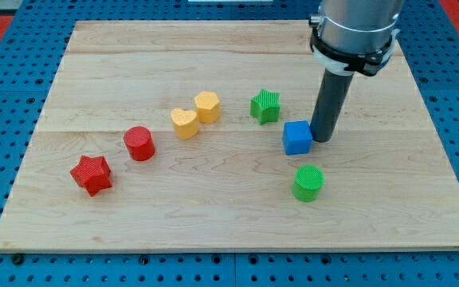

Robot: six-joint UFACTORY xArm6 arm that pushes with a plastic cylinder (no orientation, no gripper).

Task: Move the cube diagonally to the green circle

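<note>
A blue cube [297,137] sits on the wooden board, right of centre. A green circle, a short cylinder [307,182], stands just below it and slightly to the right, with a small gap between them. My tip [320,139] rests on the board right against the cube's right side, touching or almost touching it. The dark rod rises from there to the arm's silver collar [351,32] at the view's top right.
A green star [265,105] lies up-left of the cube. A yellow hexagon [207,106] and a yellow heart [184,123] sit near the centre. A red cylinder [139,143] and a red star [92,174] lie at the left. The board's edge [237,247] meets blue pegboard.
</note>
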